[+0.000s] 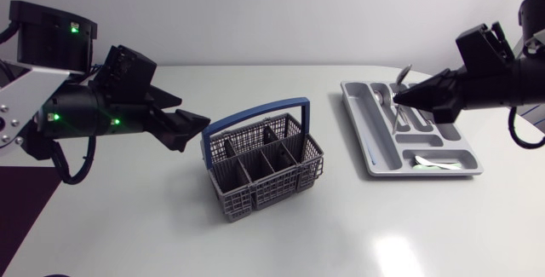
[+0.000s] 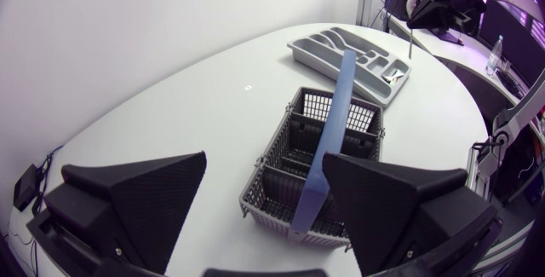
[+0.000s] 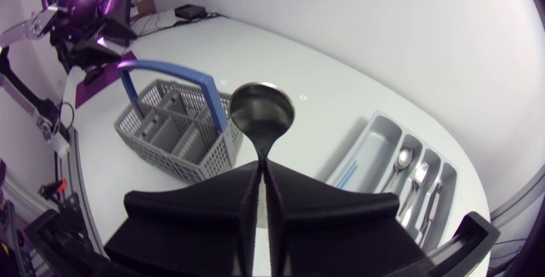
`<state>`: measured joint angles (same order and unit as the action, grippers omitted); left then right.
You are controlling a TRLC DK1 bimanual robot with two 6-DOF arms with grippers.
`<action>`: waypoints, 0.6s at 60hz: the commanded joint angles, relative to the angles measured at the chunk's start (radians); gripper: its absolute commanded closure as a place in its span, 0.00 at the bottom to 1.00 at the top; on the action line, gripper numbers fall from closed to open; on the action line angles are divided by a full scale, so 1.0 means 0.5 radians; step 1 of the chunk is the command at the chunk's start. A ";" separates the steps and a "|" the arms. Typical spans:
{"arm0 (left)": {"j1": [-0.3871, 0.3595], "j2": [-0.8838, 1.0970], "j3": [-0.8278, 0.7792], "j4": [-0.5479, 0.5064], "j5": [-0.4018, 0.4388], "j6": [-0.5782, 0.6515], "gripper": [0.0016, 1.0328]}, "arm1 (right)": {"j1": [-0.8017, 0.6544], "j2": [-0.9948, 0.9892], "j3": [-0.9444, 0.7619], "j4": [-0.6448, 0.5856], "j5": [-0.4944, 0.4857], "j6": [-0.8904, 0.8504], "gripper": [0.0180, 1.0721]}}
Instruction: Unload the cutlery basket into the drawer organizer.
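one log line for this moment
right gripper: shut on spoon, above organizer | left gripper: open, by basket | basket: no cutlery visible

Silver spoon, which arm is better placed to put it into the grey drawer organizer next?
Right. My right hand is shut on the silver metal spoon, over the grey plastic drawer organizer. My left hand is open and empty, over by the grey mesh cutlery basket with the blue handle.
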<state>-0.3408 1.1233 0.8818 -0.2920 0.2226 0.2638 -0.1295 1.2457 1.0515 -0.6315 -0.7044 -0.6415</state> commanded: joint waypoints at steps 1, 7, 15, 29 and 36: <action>0.025 -0.044 -0.082 -0.020 -0.006 0.043 0.06 | -0.161 0.089 -0.069 -0.148 -0.033 -0.497 0.93; 0.047 -0.050 -0.095 -0.045 -0.010 0.055 0.06 | -0.345 0.224 -0.054 -0.305 -0.024 -0.911 0.93; 0.074 -0.059 -0.122 -0.060 -0.010 0.071 0.06 | -0.511 0.454 -0.035 -0.338 0.093 -1.389 0.93; 0.090 -0.071 -0.190 -0.057 -0.006 0.117 0.06 | -0.594 0.754 0.072 -0.240 0.363 -1.843 0.93; 0.105 -0.074 -0.205 -0.057 -0.006 0.138 0.06 | -0.591 0.850 0.121 -0.114 0.488 -1.868 0.93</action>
<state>-0.3008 1.0916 0.8024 -0.3168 0.2222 0.3046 -0.4210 1.6329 1.0721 -0.7200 -0.4870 -1.5146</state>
